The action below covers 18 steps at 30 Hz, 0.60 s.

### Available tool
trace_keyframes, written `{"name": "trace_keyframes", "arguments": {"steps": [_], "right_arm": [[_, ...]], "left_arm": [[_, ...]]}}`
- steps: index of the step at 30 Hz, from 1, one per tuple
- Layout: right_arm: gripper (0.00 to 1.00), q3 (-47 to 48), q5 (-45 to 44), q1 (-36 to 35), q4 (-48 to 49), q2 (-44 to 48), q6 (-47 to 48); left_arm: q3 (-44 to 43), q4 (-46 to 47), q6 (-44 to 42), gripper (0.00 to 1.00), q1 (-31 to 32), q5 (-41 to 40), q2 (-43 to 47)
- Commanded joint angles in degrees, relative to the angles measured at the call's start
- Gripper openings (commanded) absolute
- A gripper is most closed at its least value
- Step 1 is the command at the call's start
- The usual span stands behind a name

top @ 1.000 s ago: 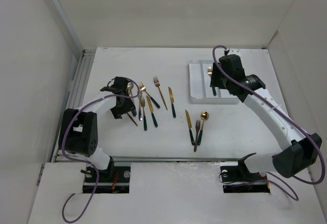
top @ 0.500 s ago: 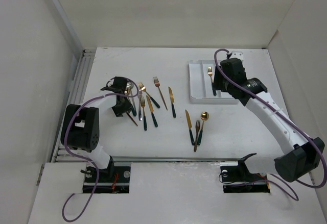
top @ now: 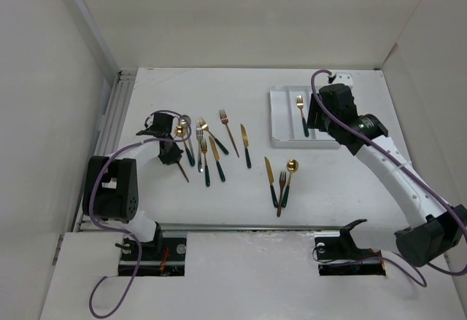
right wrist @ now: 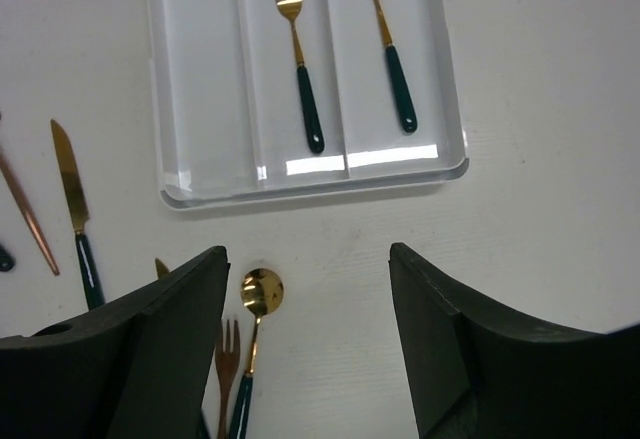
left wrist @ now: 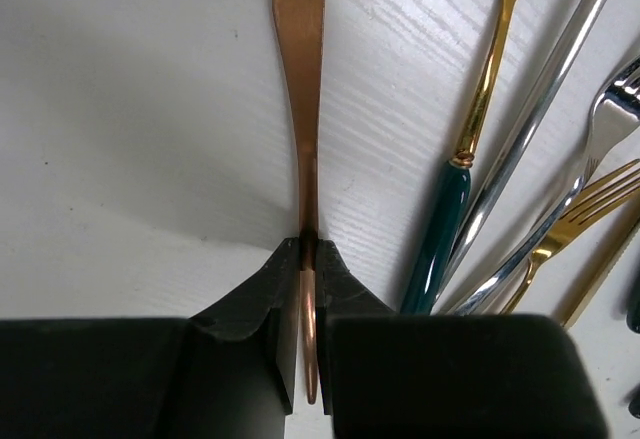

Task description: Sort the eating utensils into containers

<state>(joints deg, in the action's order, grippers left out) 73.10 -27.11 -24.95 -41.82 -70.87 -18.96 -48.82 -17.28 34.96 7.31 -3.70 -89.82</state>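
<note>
Pinching the copper utensil by its thin end, tight in the left gripper, probably for a clean lift; hanging the right gripper open, empty, by the tray.

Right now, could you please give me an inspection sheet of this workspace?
Surface: white table, matte.
Job's things: white tray holds a fork in the middle compartment and a spoon in one outer compartment; the other outer compartment is empty. A loose group lies by the left arm, a second group mid-table.
Clutter: nothing seen.
Grippers: left gripper shut on a copper utensil lying on the table; right gripper open, holding nothing, near the tray.
Cables: purple cable loops along each arm.
Surroundings: white walls on three sides.
</note>
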Motion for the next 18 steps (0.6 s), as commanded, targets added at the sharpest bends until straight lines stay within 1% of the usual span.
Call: {"name": "trace_keyframes", "arguments": {"steps": [1,3,6,7,9,10,11,12,13,14,16,17,18], "right_arm": [[0.71,0.21,3.80,-2.20,1.21,0.73,1.11],[0.71,-1.11,6.18,-3.87,4.18,0.73,1.82],[0.71,-2.44,11.46,-8.44,9.11,0.21,2.96],[0.74,-2.44,12.86,-9.67,10.61,0.21,2.96],[0.76,-3.14,17.43,-12.83,14.12,-0.41,2.96],[0.78,-3.66,19.01,-13.63,18.05,-1.10,2.96],[0.83,-3.67,21.29,-15.29,20.01,-1.11,2.44],[0.85,-3.67,23.23,-16.78,23.51,-2.50,1.92],[0.85,-3.67,23.25,-16.80,25.28,-3.04,1.91],[0.86,-2.97,24.38,-17.49,27.04,-3.65,1.91],[0.88,-2.96,28.51,-18.64,30.90,-4.71,1.38],[0.88,-2.44,29.74,-19.51,34.84,-5.67,-0.01],[0.88,-2.44,33.06,-20.22,36.79,-6.29,-0.02]], "left_arm": [[0.23,-1.79,-1.12,0.00,-0.98,3.44,2.63],[-1.45,-2.32,-3.05,0.00,-0.98,4.31,4.03],[-4.79,-3.72,-6.21,0.00,-0.98,6.34,6.05],[-5.75,-3.73,-6.92,0.00,-0.98,7.04,7.02],[-9.00,-4.43,-8.50,0.00,-0.98,7.91,8.25],[-10.32,-4.43,-10.25,0.00,-0.98,7.92,9.91],[-12.86,-4.43,-11.13,0.00,-0.98,9.23,10.80],[-15.23,-4.43,-12.62,0.00,-0.98,10.46,12.72],[-15.25,-4.43,-12.64,0.00,-0.98,10.47,12.74],[-16.21,-3.47,-12.64,0.00,-0.98,11.86,14.74],[-18.15,-1.37,-13.25,0.00,-0.98,13.89,16.51],[-18.68,-0.57,-12.47,0.00,-0.98,14.94,17.91],[-19.20,0.22,-10.81,0.00,-0.98,17.04,18.62]]}}
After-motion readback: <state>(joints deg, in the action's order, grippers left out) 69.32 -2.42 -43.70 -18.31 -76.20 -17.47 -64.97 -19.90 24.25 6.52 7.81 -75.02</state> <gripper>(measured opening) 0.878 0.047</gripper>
